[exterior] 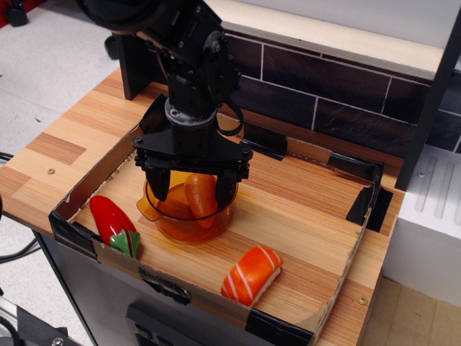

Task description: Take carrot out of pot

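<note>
The amber-orange translucent pot [180, 225] stands in the left half of the shallow tray. The plain orange carrot [201, 196] leans inside it, toward the pot's right side. My black gripper [191, 189] is open and lowered into the pot's mouth. Its right finger [225, 189] is just right of the carrot and its left finger [158, 184] is over the pot's left part, so the carrot lies between them, nearer the right one. The fingers do not press on the carrot. The pot's back rim is hidden by the gripper.
A red pepper with a green stem [114, 220] lies left of the pot by the tray's front wall. A salmon sushi piece [251, 274] lies at the front middle. The cardboard tray wall [173, 287] rims the wooden floor. A dark tiled wall [324, 94] stands behind.
</note>
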